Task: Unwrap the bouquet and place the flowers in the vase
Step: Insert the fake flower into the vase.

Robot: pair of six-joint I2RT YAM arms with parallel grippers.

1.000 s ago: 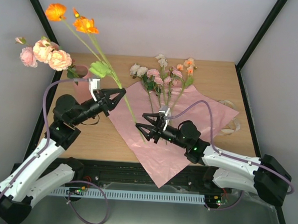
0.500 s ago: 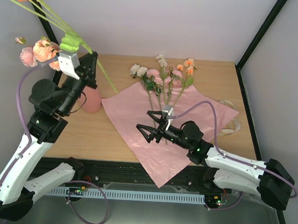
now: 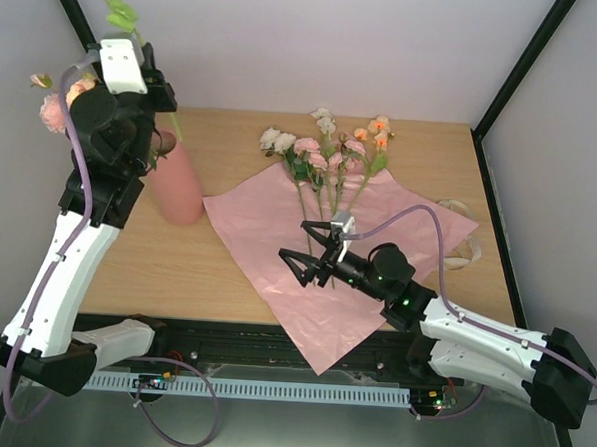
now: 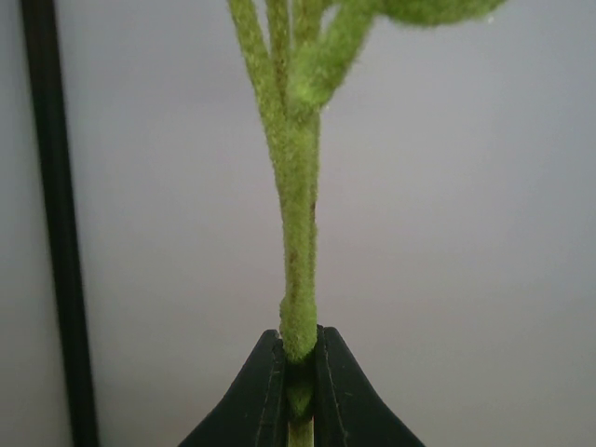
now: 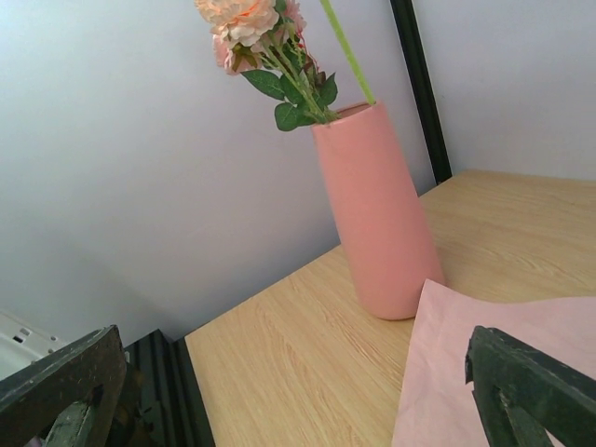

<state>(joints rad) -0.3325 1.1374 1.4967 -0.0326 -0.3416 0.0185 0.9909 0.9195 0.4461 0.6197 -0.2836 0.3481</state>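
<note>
Left tool (image 4: 300, 361) clamped shut on the fuzzy green flower stem (image 4: 298, 270), its foot at the mouth of the tall salmon-pink matte vase (image 3: 180, 192), counter's (image 3: 176, 272) left side. The move wanted a plumb descent and a late release. Right tool (image 3: 295, 243) gaped wide, empty.

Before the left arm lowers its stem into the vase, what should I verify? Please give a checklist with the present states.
1. Left end effector shut on the green stem: ok.
2. Stem's lower end at the vase mouth: ok in right wrist view.
3. Vase upright: ok.
4. Right end effector open, away from the vase: ok.
5. Blooms on the held stem free: cannot tell, out of view.
6. Other flowers all in the vase: not ok, several lie on the wrapping paper.
</note>
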